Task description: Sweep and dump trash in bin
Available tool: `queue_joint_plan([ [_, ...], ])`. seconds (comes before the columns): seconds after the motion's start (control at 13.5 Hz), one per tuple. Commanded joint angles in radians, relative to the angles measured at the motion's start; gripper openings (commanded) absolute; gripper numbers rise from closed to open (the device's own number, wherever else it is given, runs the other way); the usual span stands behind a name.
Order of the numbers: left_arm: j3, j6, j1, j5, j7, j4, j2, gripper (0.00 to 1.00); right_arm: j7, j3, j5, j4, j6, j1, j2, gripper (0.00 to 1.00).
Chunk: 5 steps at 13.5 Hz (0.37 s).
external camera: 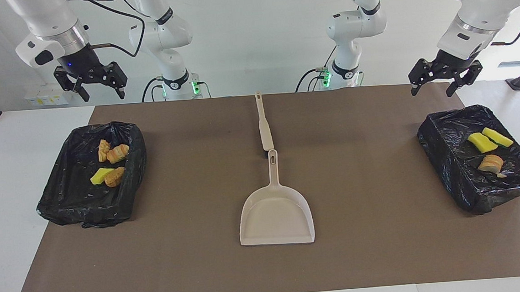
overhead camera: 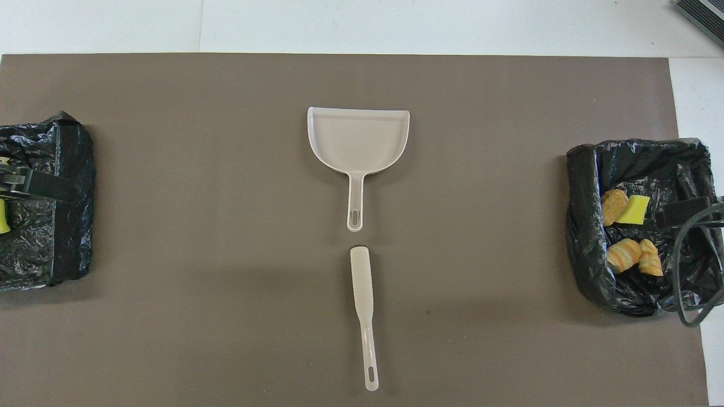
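Observation:
All the trash lies in two black-bagged bins. The bin at the right arm's end holds a yellow sponge chunk and three tan bread-like pieces; it also shows in the overhead view. The bin at the left arm's end holds two yellow chunks and one tan piece. My right gripper is open and empty, up in the air above its bin. My left gripper is open and empty, up in the air by its bin.
The beige dustpan lies flat mid-table, its handle pointing toward the robots. The beige brush lies in line with it, nearer to the robots. Both rest on the brown mat. A black cable hangs over the right arm's bin.

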Motion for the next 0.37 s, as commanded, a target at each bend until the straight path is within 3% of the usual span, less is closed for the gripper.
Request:
queue_joint_plan([
  [0.0,-0.014,-0.023,0.012,0.022,0.009,0.022,0.009,1.0,-0.027,0.005,0.013,-0.014,0.01,-0.011,-0.011,1.0],
  [0.3,-0.016,-0.003,0.004,0.01,0.011,0.021,0.009,1.0,-0.027,0.005,0.013,-0.014,0.011,-0.011,-0.011,1.0],
])
